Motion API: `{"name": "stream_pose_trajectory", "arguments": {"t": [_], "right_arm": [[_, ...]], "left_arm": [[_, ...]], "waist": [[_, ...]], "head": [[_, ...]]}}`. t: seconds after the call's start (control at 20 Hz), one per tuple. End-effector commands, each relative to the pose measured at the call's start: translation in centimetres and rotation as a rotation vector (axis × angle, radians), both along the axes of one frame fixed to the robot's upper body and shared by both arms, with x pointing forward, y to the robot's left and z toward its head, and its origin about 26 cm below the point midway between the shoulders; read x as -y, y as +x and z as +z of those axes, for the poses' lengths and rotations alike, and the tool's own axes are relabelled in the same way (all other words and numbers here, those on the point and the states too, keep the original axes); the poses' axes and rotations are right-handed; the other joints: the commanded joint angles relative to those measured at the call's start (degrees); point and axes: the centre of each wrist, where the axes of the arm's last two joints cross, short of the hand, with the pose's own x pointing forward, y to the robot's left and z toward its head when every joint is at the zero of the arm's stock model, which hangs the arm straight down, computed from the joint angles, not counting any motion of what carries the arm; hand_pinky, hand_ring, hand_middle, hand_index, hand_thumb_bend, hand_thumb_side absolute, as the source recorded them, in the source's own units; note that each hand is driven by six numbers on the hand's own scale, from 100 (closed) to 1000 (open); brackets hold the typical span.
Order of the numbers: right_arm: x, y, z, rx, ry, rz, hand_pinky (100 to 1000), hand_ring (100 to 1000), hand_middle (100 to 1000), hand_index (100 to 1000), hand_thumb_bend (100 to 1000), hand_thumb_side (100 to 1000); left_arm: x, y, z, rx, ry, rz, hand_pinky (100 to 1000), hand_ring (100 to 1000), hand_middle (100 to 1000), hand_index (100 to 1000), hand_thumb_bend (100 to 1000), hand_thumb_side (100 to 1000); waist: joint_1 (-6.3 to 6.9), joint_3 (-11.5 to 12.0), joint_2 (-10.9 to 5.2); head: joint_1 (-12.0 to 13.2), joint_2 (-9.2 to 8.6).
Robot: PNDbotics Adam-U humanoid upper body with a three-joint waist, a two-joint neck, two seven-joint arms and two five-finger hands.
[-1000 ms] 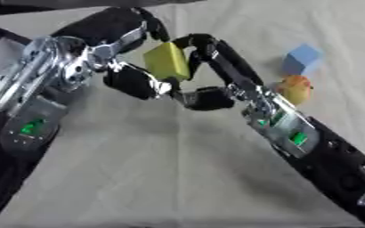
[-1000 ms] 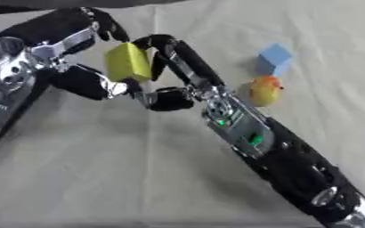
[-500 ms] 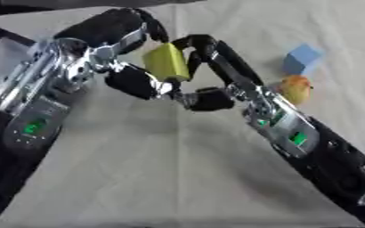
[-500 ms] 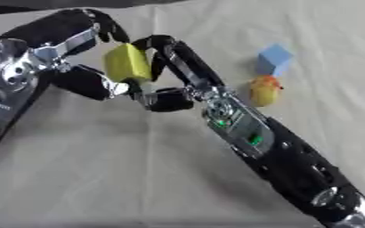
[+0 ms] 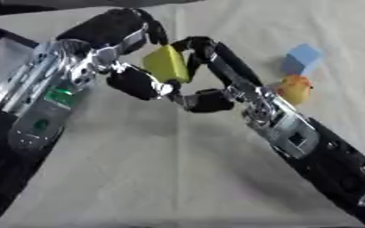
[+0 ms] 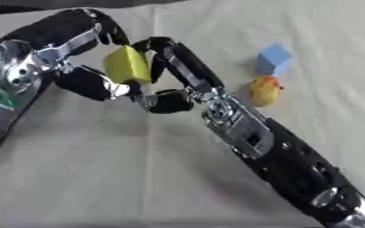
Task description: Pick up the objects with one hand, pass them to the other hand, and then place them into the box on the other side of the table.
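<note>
Now yellow block (image 5: 167,63) btwn both hands' fingers (image 5: 216,64)

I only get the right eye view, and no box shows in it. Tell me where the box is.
Observer: In the left eye view the box is at the far left edge. Its dark rim lies left of the left hand, which is closing around the yellow block.
Operator: Report what is inside it.
Observer: I cannot tell. The left forearm lies over most of it, and only a pale strip by the rim shows.
</note>
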Motion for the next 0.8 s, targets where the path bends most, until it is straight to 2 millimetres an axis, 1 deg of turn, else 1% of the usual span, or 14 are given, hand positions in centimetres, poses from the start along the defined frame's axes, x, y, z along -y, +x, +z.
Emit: {"name": "stream_pose_trajectory", "arguments": {"t": [0.05,0.3,0.35,0.5,0.65,0.8], "right_arm": [[-0.12,-0.23,0.99,0.035,-0.001,0.015,496,416,449,526,191,100],[-0.20,-0.30,0.98,0.031,-0.005,0.019,495,416,449,526,192,100],[-0.21,-0.31,0.97,0.030,-0.006,0.019,494,415,449,525,192,100],[-0.20,-0.31,0.96,0.028,-0.008,0.018,494,415,449,525,193,100],[-0.19,-0.34,0.96,0.028,-0.009,0.018,493,415,449,525,194,100],[-0.17,-0.36,0.97,0.029,-0.010,0.018,493,415,449,525,197,100]], "left_arm": [[0.13,0.01,0.47,0.038,0.003,0.003,727,674,625,706,481,350],[0.36,0.16,0.14,0.055,0.013,-0.001,708,644,596,673,488,313],[0.38,0.19,0.09,0.056,0.013,-0.002,704,637,590,665,484,290],[0.39,0.22,0.06,0.054,0.007,-0.002,692,617,570,648,462,238],[0.39,0.20,0.08,0.052,-0.002,0.000,689,612,565,642,443,216],[0.38,0.20,0.10,0.051,-0.017,0.005,679,596,546,624,399,185]], "waist": [[0.67,-0.03,-2.02],[0.68,-0.01,-2.00],[0.67,0.00,-2.00],[0.65,0.02,-1.98],[0.62,0.00,-1.98],[0.61,0.03,-1.98]], "head": [[0.20,0.31],[0.24,0.31],[0.23,0.31],[0.25,0.31],[0.34,0.31],[0.37,0.31]]}}
